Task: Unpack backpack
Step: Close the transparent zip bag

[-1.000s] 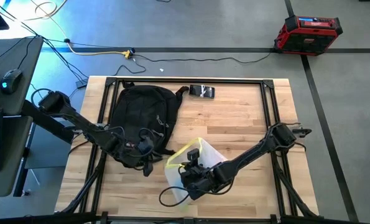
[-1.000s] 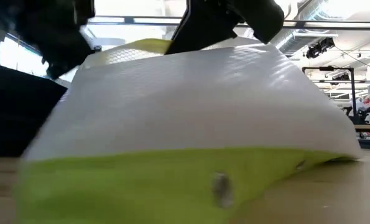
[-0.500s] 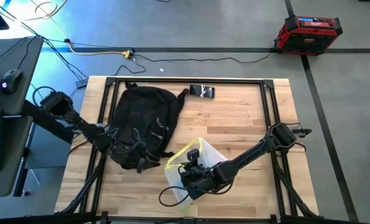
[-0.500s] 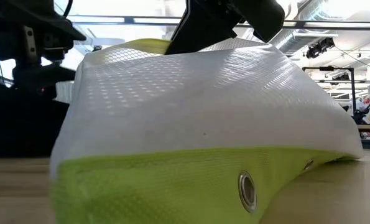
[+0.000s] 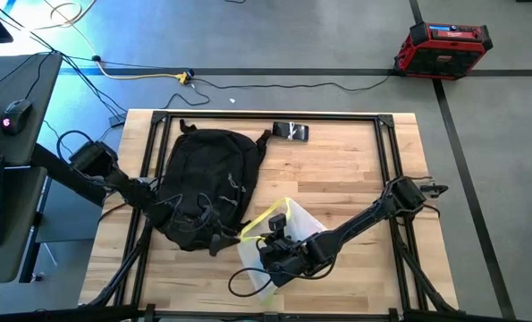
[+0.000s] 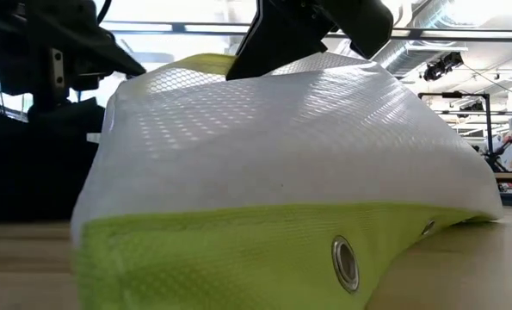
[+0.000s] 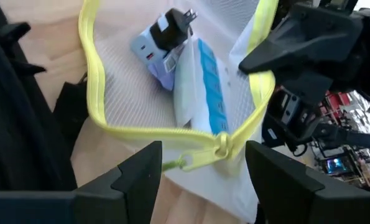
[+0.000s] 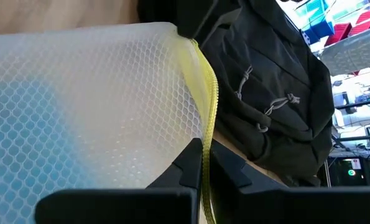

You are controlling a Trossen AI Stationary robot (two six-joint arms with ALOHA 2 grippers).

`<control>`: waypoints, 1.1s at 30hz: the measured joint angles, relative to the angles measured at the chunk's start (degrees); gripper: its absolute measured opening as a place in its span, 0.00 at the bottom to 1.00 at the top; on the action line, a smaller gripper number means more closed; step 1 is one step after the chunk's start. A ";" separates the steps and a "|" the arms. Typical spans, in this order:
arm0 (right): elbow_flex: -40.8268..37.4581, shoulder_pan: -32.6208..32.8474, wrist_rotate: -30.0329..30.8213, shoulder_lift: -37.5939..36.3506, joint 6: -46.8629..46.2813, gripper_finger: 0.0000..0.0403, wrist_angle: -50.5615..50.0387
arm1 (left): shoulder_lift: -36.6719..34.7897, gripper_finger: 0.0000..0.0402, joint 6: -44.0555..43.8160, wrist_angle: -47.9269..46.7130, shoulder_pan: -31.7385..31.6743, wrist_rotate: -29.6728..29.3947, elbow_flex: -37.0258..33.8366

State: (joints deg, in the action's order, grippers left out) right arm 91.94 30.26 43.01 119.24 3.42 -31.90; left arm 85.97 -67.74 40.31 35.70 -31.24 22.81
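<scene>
Backpack (image 5: 205, 183) lies at table's 9 o'clock, pouch (image 5: 279, 234) beside it at 6 | right gripper (image 8: 203, 163) pinches pouch's yellow zip edge | left gripper (image 7: 200, 163) spread wide at pouch mouth | step: emptying pouch | next: close left gripper on zip end

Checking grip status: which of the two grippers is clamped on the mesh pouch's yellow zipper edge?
The right gripper, shut on the pouch; the left gripper is open.
</scene>
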 joint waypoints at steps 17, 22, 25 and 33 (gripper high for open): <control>0.02 0.02 -0.23 -0.04 0.00 0.00 -0.01 | 6.45 0.35 0.63 9.32 0.31 2.51 0.00; 0.00 0.02 -0.34 -0.04 0.00 0.00 -0.04 | 10.25 0.26 3.85 16.48 0.29 2.63 0.00; 0.00 0.02 -0.38 -0.04 0.00 0.00 -0.05 | 10.82 0.16 5.93 17.50 0.29 2.36 0.00; 0.02 -0.33 -2.19 -0.09 -4.02 0.00 -0.04 | 7.12 0.01 16.69 18.69 -1.34 0.94 -0.13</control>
State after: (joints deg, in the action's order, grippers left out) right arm 91.96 29.93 40.82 119.15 -0.60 -31.94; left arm 93.09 -51.05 59.01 34.36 -30.30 22.68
